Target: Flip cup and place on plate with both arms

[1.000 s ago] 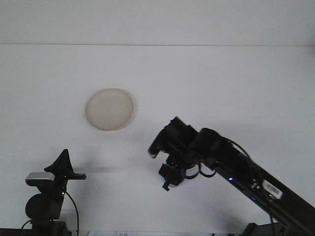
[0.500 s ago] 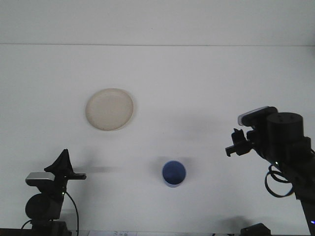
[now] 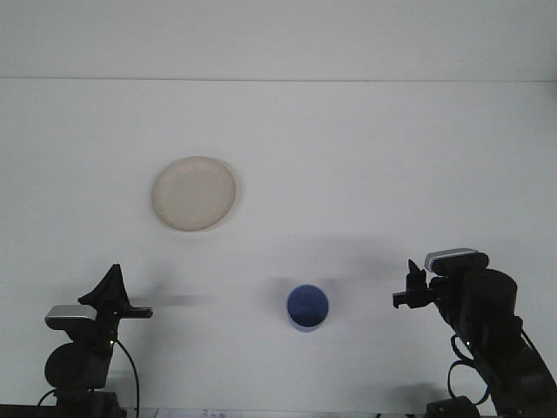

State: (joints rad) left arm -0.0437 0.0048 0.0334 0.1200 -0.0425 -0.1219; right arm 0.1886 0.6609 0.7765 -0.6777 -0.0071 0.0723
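A single front view over a white table (image 3: 365, 157) is recorded.

Cup: a blue cup (image 3: 307, 307) is seen standing upright on the table, mouth upward, near the front edge and slightly right of centre. The interior is visible from above and shows only the blue inner wall and floor; no contents can be made out. The rim appears paler than the inside. The cup is touched by neither arm.

Plate: a round, cream-coloured plate (image 3: 193, 193) is seen lying flat on the table, to the left of centre and farther back than the cup. Its surface is bare; nothing is carried on it. Cup and plate are well apart.

Left gripper (image 3: 111, 287): it is seen at the lower left, close to the front edge, pointing upward as a dark wedge shape. Nothing is held in it. Whether its fingers are parted or closed cannot be told from this angle.

Right gripper (image 3: 409, 289): it is seen at the lower right, pointing toward the back of the table and clear of the cup, with open table between them. Nothing is held in it. The small dark tips are too indistinct for the opening to be judged.
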